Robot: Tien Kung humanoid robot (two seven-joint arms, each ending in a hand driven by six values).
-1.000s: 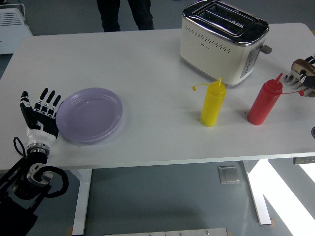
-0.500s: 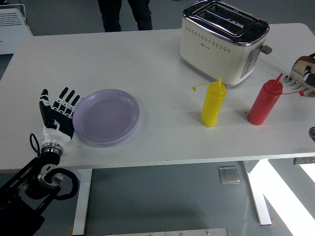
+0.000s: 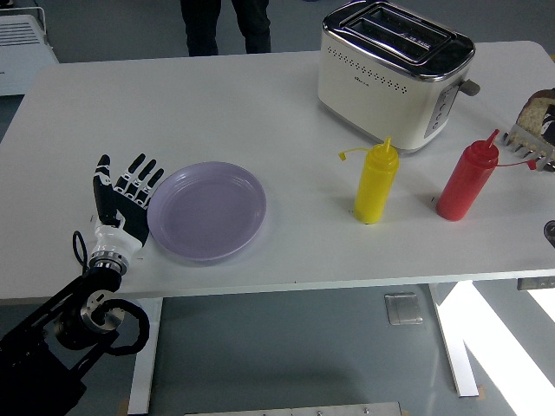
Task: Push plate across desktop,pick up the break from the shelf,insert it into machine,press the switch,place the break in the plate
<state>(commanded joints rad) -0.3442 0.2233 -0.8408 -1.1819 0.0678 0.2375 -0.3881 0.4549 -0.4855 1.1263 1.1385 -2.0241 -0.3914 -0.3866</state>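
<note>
So the plate-pushing step looks to be what's in hand here: the round lilac plastic plate (image 3: 206, 211) is sitting on the white table (image 3: 260, 113) left of centre, and the robot's black five-fingered left hand (image 3: 123, 201) is pressed flat against its left rim, fingers straight and slightly fanned, nothing gripped. The right hand can be seen only in part, at the right edge, held above the table. The cream and chrome two-slot toaster (image 3: 395, 69) is parked at the far right of the table, with a yellow squeeze bottle (image 3: 375, 183) and a red squeeze bottle (image 3: 466, 178) standing in front of it, well apart from the plate. A slice of bread (image 3: 538, 111) in the right hand (image 3: 529, 142) is just visible at the right edge. A person's dark trouser legs (image 3: 218, 24) are seen at the far side, hands out of shot. Probably a steady sideways push is needed next, kept low against the rim so the plate isn't tipped, and stopped short of the yellow bottle.
</note>
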